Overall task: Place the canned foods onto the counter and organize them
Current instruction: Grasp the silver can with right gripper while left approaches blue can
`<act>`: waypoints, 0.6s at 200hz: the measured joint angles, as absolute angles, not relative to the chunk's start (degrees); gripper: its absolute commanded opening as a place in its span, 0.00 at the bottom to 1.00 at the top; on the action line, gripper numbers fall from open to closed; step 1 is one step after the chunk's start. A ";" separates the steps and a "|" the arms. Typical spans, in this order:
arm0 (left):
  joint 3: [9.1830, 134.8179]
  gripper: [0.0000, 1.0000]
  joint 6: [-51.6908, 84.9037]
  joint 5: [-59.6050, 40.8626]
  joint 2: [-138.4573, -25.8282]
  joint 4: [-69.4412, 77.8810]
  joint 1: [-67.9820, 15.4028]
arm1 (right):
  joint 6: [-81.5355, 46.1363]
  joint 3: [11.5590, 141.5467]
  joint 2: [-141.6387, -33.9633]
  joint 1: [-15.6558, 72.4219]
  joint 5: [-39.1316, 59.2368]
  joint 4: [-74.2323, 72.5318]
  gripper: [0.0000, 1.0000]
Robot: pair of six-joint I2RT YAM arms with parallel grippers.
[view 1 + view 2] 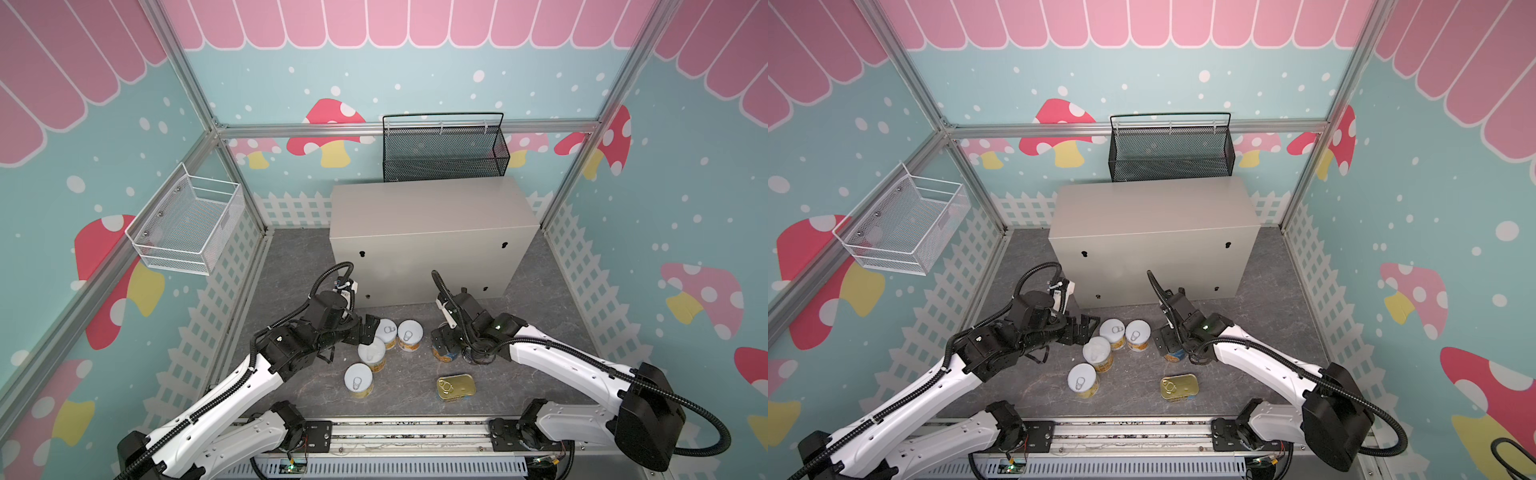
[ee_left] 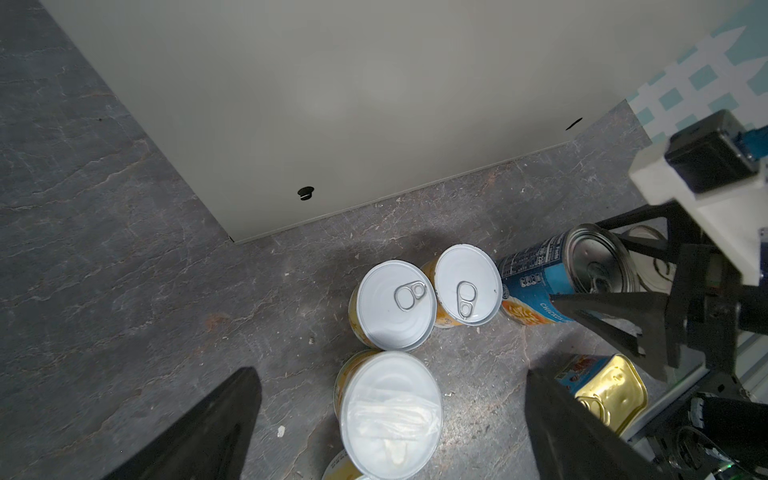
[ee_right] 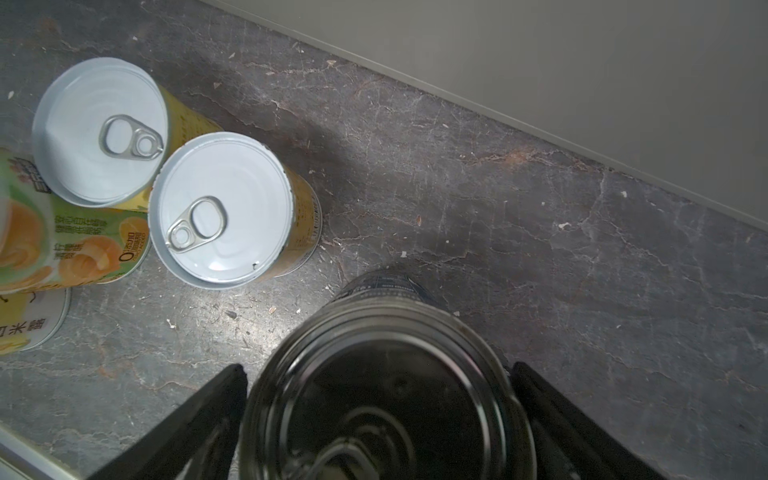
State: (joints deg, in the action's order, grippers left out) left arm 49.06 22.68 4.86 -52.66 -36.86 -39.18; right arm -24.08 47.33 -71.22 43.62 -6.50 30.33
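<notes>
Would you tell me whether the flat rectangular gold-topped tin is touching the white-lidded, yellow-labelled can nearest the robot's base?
Apart. Both top views show bare grey floor between the gold-topped tin and that yellow-labelled can.

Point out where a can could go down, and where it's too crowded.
The counter top is bare back to the black basket. The floor strip between the counter and the left fence wall is open. In front of the counter it is crowded: yellow cans, a blue can and a gold tin stand there.
</notes>
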 measured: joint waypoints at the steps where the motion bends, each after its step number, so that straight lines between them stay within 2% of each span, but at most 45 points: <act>1: 49.06 0.99 22.68 4.86 -52.66 -36.86 -39.18 | -24.08 47.33 -71.22 43.62 -6.50 30.33 0.99; 120: 49.01 0.99 22.52 4.91 -53.67 -34.79 -39.20 | -23.55 46.48 -67.85 44.71 -6.87 33.39 0.95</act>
